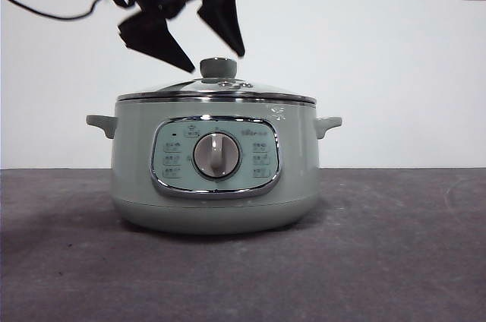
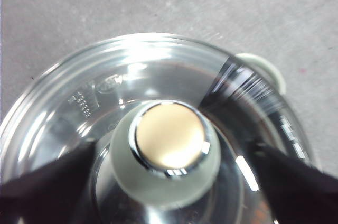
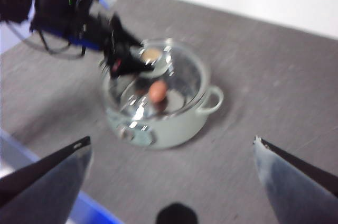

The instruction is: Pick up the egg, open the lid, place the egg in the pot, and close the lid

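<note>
One pot (image 1: 216, 174) is seen standing on the table (image 1: 395, 261), with two side handles, at 9 and 3 o'clock in the front view, and one dial at the middle of its panel. One lid (image 1: 216, 93) is seated on the pot's rim, its single knob (image 1: 218, 68) on top. One egg (image 3: 157, 91) is visible through the glass, lying inside the pot. The left hand (image 1: 199, 36) is held just above the knob, toward 11 o'clock of it in the front view; its two jaws are spread apart on either side of the knob and nothing is gripped. The right hand (image 3: 171, 168) is held well away from the pot, its two jaws wide apart and empty.
</note>
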{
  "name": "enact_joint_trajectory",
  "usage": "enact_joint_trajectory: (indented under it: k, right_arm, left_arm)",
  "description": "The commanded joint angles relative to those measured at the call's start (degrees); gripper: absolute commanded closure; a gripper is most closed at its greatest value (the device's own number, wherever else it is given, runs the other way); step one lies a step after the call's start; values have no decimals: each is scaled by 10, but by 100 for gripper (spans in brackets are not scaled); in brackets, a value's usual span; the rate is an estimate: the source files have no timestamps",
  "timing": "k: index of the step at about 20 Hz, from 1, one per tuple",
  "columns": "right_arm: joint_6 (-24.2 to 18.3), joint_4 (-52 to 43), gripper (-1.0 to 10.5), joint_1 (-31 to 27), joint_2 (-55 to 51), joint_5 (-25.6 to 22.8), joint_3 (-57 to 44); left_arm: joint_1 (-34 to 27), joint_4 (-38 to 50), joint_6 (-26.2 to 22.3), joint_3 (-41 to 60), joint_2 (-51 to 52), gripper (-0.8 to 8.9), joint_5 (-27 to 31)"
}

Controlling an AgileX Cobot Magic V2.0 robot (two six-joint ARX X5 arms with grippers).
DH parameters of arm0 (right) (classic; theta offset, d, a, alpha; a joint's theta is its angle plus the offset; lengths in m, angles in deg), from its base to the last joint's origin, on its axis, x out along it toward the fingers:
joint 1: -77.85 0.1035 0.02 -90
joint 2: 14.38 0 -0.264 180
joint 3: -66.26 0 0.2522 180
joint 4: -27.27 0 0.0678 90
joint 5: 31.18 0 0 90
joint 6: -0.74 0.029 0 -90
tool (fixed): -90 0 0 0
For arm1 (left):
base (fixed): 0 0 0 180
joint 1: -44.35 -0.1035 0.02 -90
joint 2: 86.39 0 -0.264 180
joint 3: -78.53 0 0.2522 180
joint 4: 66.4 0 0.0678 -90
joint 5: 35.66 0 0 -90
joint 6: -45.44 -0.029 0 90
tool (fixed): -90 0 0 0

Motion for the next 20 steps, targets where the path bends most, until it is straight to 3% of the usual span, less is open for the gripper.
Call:
enact_joint_trajectory:
  k: [1,6,12,14,16,17,20]
  right_arm:
    - [9,18,443,1,7,24,-2]
    - [10,49,445,1,19,49,-2]
    - [10,78,460,2,52,102,-2]
    - [10,78,670,2,65,130,-2]
    - [9,78,946,2,76,150,-2]
    - [9,78,957,2,82,151,-2]
    - [9,78,953,2,92,151,-2]
  left_arm:
    - [1,-21,5,-2,34,275,-6]
    - [1,-102,5,-2,103,279,-14]
    - [1,-269,10,-2,232,286,-121]
    - [1,-318,10,-2,269,413,-127]
    - [1,-354,10,-2,299,690,-127]
    - [1,-368,10,-2,311,833,-127]
    - [1,-388,9,-2,333,819,-127]
